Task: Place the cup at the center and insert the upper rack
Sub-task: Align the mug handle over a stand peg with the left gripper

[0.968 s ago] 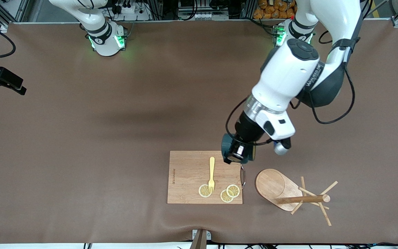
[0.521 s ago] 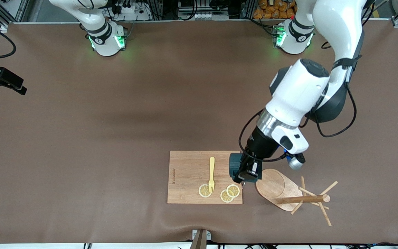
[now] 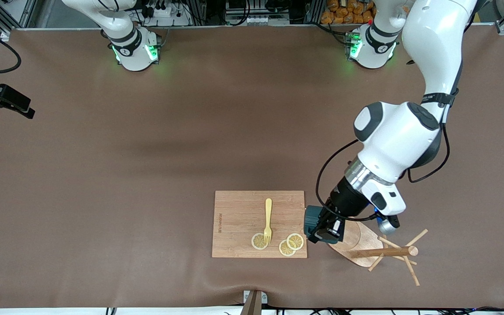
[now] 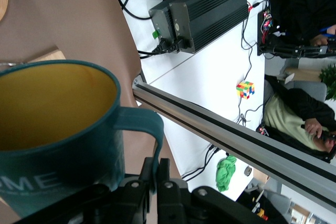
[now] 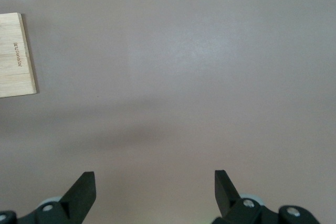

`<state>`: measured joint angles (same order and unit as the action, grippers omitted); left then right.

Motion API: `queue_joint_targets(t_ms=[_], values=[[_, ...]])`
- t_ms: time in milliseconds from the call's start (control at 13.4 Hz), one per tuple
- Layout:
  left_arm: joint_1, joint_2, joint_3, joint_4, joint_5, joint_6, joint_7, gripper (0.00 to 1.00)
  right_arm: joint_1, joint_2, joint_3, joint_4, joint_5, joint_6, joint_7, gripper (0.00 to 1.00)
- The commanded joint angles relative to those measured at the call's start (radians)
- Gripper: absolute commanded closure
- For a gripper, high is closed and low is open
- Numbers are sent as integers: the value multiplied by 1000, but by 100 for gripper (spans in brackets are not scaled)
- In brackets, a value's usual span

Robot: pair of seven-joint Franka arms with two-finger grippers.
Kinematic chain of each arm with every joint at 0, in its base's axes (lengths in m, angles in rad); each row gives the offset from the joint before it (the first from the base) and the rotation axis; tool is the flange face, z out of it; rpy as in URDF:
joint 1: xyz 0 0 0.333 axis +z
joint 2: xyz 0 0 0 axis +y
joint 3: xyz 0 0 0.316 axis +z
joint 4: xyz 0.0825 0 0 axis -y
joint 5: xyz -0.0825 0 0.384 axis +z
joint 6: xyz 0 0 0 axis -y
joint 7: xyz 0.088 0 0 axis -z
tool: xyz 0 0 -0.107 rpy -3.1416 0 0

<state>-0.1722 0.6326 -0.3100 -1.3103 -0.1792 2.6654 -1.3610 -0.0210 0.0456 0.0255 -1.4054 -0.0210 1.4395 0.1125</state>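
Observation:
My left gripper (image 3: 325,228) is shut on the loop handle of the dark teal cup (image 3: 312,221) and holds it over the gap between the cutting board and the mug tree. In the left wrist view the cup (image 4: 58,129) shows its yellowish inside, and its handle (image 4: 153,129) sits pinched between the fingers of the left gripper (image 4: 156,169). The light wooden mug tree (image 3: 368,245) stands upright, its oval base (image 3: 360,239) partly under the left gripper and its post (image 3: 383,252) pointing up. My right gripper (image 5: 155,190) is open and empty over bare table.
A rectangular wooden cutting board (image 3: 239,210) carries a yellow fork (image 3: 268,218) and three lemon slices (image 3: 290,244); its corner shows in the right wrist view (image 5: 16,56). The table's front edge (image 3: 252,302) lies just nearer to the front camera.
My left arm has carried the cup from over the cutting board's corner down to beside the mug tree's base, toward the left arm's end. The rest has not moved.

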Motion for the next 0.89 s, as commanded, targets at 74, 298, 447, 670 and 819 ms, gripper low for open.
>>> queue_joint_targets(t_ms=[74,298,447,670,819], values=[[45,-5,-29,-20,-95,-13,131,100,4,8,-3,20,-16,-14,16,0],[78,-7,-29,-23,-124,-15,138,100,4,8,-3,20,-17,-16,16,0],[109,-8,-31,-29,-140,-16,138,100,6,8,-3,20,-17,-16,16,0],[140,-7,-29,-27,-187,-15,140,100,6,8,-3,20,-17,-16,16,0],[140,4,-29,-27,-197,-15,145,100,4,8,-3,20,-17,-14,16,0]])
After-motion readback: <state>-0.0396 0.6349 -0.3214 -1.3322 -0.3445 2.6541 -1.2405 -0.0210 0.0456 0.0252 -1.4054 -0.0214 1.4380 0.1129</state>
